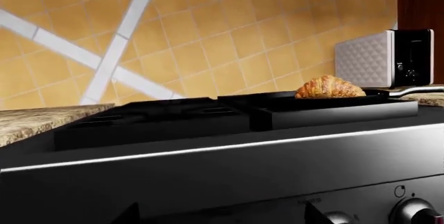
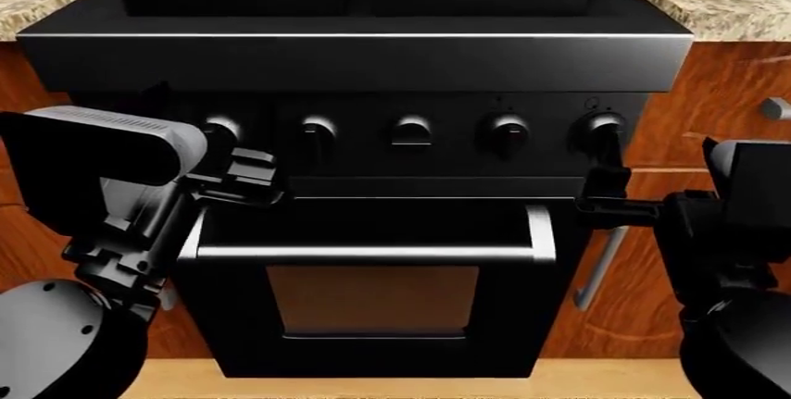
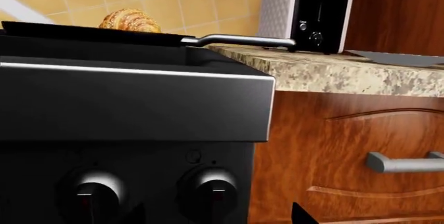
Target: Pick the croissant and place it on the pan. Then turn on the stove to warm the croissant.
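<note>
Since croissant [image 1: 329, 87] already in pan [image 3: 90, 33] on stove [image 2: 358, 61]: placing done
Left: knob [image 2: 605, 127] unturned
Right pincer [image 2: 605, 197]: just below it, empty, gape unclear
Left pincer [image 2: 247, 177]: empty, unclear

No text is legible; the stove's [image 2: 370, 56] knob markings are blurred.

The left arm [image 2: 106, 195] carries a smooth black cover over blocky black links, ending in a rounded black shell with small screws. The right arm [image 2: 729, 232] is black and angular, with a grey-edged housing.
</note>
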